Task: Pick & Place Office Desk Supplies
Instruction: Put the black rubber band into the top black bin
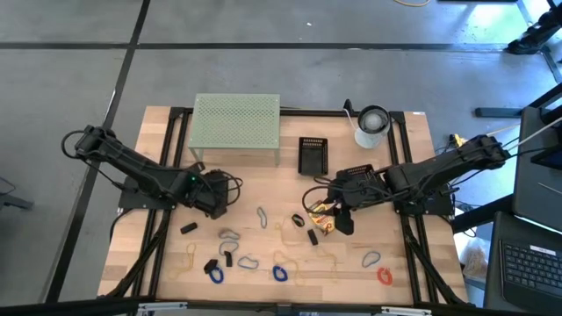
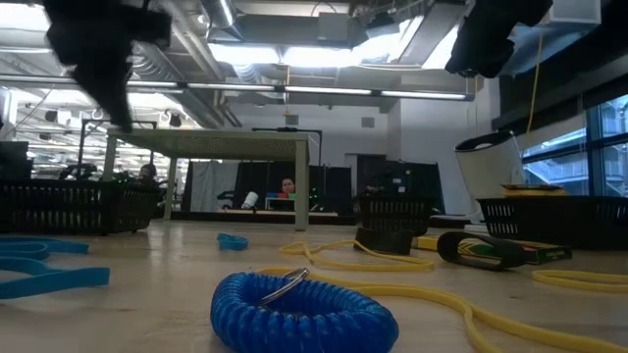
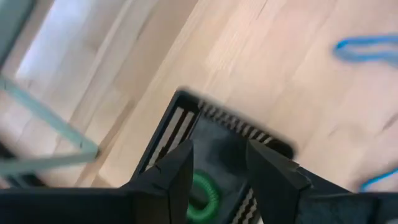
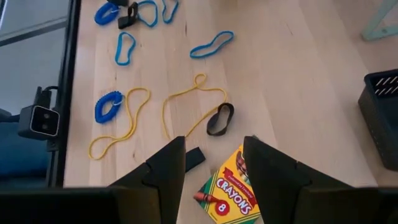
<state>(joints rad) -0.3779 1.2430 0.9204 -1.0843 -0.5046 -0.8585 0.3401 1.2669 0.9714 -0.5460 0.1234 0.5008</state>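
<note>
- Right gripper (image 4: 211,168): jaws parted, empty, poised over crayon box (image 4: 231,190) on table (image 4: 298,68).
- Box: probably light, stiff card, crushable; best pinched across narrow sides.
- Left gripper (image 3: 217,171): fingers apart above black tray (image 3: 186,118), green loop (image 3: 202,196) beneath, ungripped.

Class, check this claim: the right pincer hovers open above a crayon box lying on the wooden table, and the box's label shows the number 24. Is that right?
Not quite. The right wrist view shows the right pincer open above the crayon box on the wooden table, but the label shows the number 8, not 24. The rest stands.
</note>
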